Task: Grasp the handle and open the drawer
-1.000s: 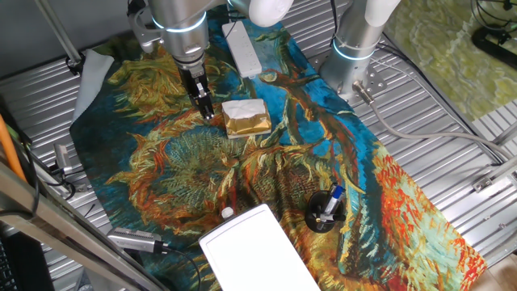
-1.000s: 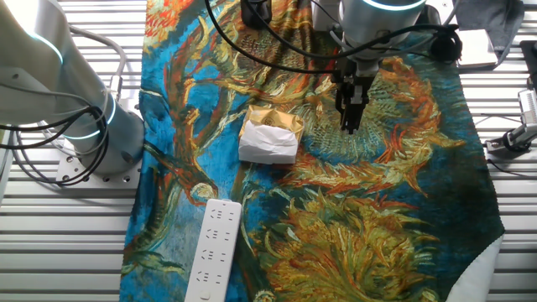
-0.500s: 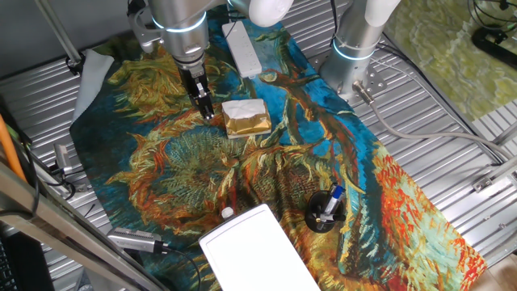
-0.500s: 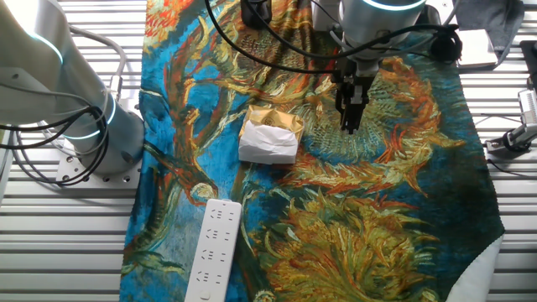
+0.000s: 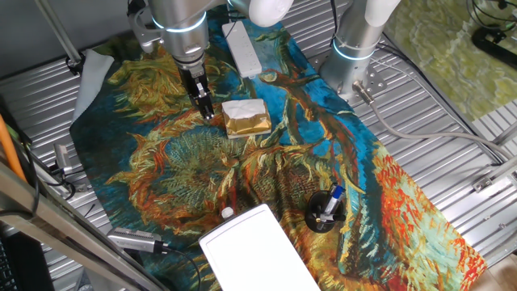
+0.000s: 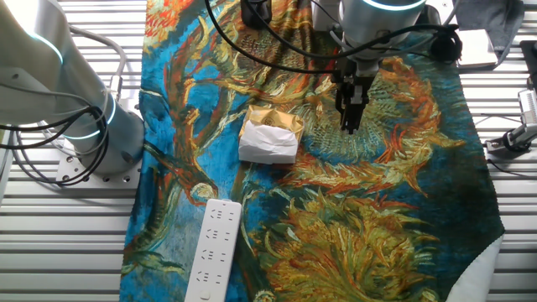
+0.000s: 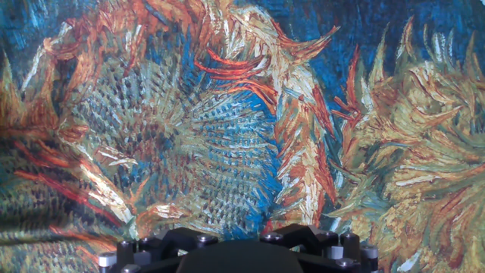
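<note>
The drawer (image 5: 257, 252) is a flat white box with rounded corners at the near edge of the cloth. Its handle (image 5: 227, 212), a small white knob, sits on the box's far-left corner face. My gripper (image 5: 206, 111) hangs far from it, over the upper left of the cloth, just left of a gold-foil block. In the other fixed view the gripper (image 6: 350, 119) points down at the cloth, its fingers wide open with nothing between them. The hand view shows only sunflower-patterned cloth and the dark gripper base along its bottom edge. The drawer and handle do not show there.
A gold-foil block with a white top (image 5: 245, 117) lies right of the gripper. A white power strip (image 5: 242, 47) lies at the far edge. A black round pen holder (image 5: 326, 212) stands right of the drawer. A second robot base (image 5: 355, 48) stands at the back right.
</note>
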`<state>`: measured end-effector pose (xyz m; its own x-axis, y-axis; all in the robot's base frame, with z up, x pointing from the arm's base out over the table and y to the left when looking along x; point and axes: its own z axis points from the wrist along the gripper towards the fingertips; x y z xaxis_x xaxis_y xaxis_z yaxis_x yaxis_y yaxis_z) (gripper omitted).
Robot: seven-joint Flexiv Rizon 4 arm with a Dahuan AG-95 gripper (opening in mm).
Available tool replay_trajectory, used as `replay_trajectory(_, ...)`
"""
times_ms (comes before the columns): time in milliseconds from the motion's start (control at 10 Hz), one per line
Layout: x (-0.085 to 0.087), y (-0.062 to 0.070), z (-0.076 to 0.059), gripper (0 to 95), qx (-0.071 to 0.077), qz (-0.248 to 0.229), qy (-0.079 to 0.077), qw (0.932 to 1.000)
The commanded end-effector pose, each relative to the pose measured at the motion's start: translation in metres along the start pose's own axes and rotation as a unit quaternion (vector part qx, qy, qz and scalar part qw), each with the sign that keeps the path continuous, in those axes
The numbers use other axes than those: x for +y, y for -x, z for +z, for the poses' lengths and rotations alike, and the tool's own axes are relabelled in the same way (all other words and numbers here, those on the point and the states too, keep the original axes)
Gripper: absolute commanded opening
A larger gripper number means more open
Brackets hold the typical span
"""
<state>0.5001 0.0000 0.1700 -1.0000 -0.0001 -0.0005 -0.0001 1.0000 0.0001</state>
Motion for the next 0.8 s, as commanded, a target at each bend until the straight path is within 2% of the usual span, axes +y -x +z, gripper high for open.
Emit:
replay_trajectory(100, 0.0, -0.0001, 0.0, 0.0, -0.048, -0.353, 0.068, 0.932)
replay_trajectory(800, 0.0, -0.0001, -0.0002, 0.0, -0.047, -0.351, 0.066, 0.9329)
